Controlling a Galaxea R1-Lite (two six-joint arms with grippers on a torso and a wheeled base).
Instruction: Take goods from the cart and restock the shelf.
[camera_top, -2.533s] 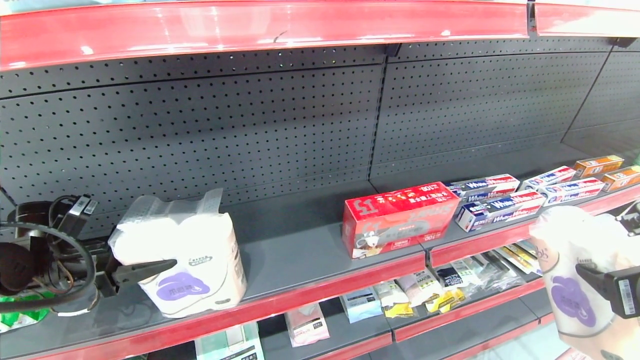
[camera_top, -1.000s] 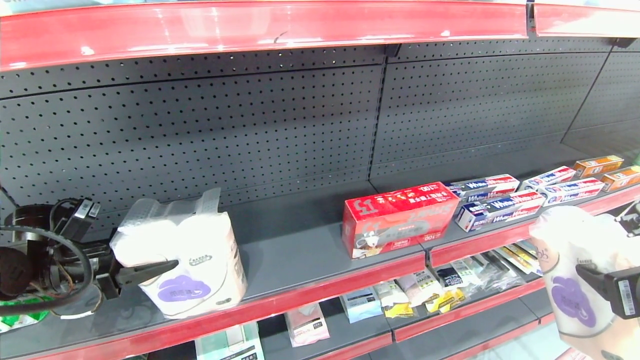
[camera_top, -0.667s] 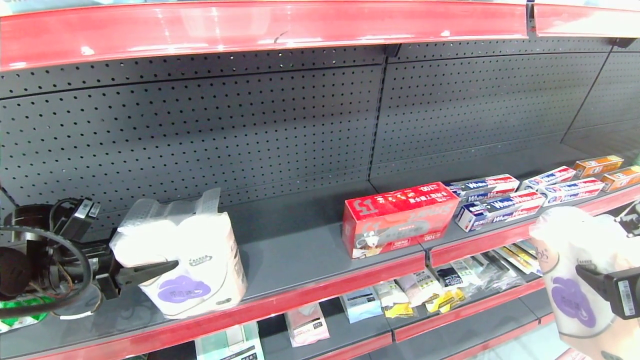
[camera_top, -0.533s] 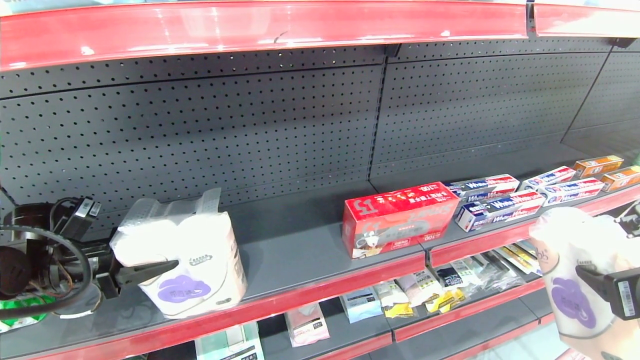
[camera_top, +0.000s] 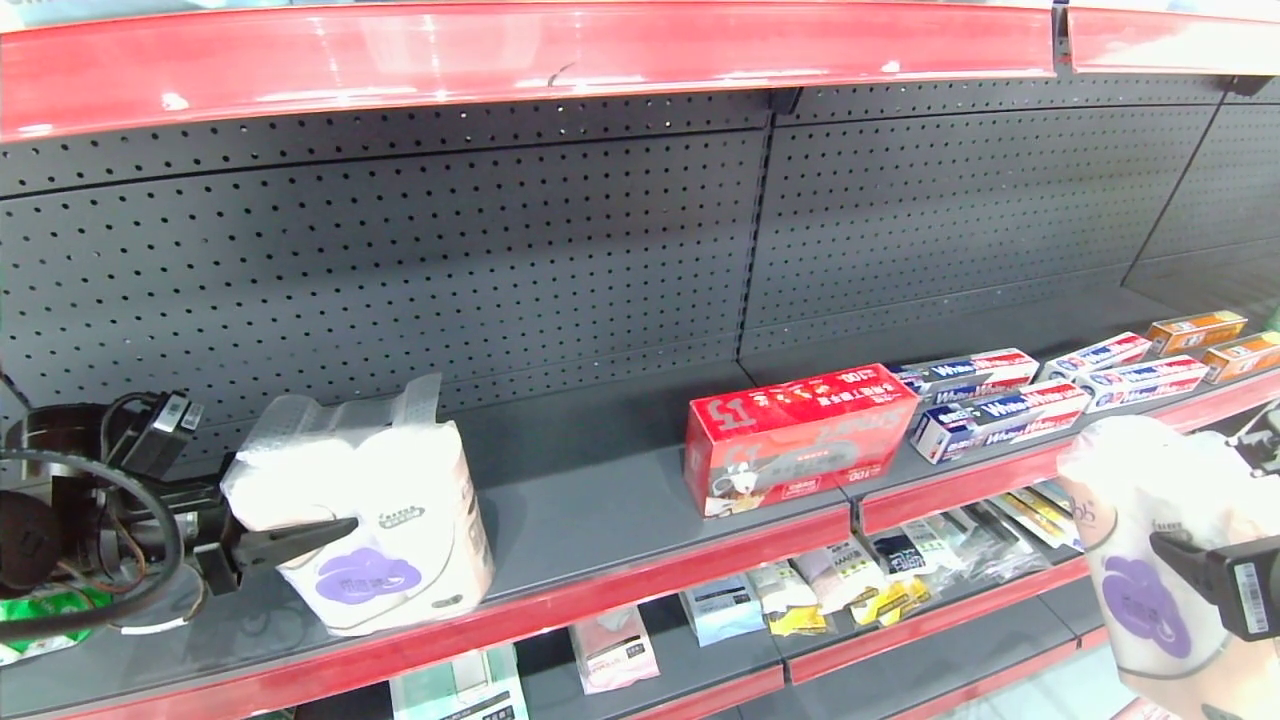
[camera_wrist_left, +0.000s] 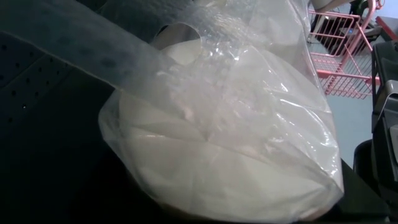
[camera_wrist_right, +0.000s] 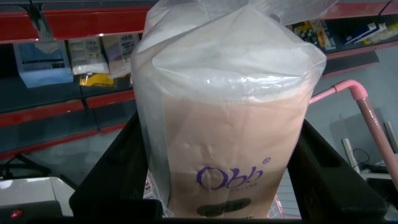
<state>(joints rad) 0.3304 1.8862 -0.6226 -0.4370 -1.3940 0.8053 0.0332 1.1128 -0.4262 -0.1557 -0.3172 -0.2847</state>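
At the far left, over the grey shelf (camera_top: 600, 520): left tool (camera_top: 335, 505), clamped on the left pack of tissue rolls (camera_top: 390, 500), 1 dark finger (camera_top: 290, 538) laid across the pack's near face, the other hidden behind it. Pack upright on the shelf, close to the red front lip (camera_top: 640, 585), with its loose clear-plastic top sticking up before the perforated back panel (camera_top: 450, 250). From the left wrist: white rolls under crinkled film (camera_wrist_left: 230, 143), and a pink cart (camera_wrist_left: 339, 56) on the floor well behind. Farther right, past a bare stretch of shelf: red box (camera_top: 800, 435) lying lengthwise at the front edge, just beside it blue-and-white toothpaste boxes (camera_top: 1000, 405) in rows, then 2 orange boxes (camera_top: 1195, 330) at the far end. Below, on the lower shelf (camera_top: 900, 665): small packets (camera_top: 800, 590) side by side. At the far right, out in front of the shelving and lower than the grey shelf's lip: right tool (camera_top: 1200, 585), gripping the right pack of tissue rolls (camera_top: 1140, 520), held upright in the air, purple mark facing out. From the right wrist: 2 black fingers (camera_wrist_right: 112, 168) pressed against opposite sides of that pack (camera_wrist_right: 230, 124), a pink tube of the cart (camera_wrist_right: 367, 118) near it, stocked lower shelves behind.
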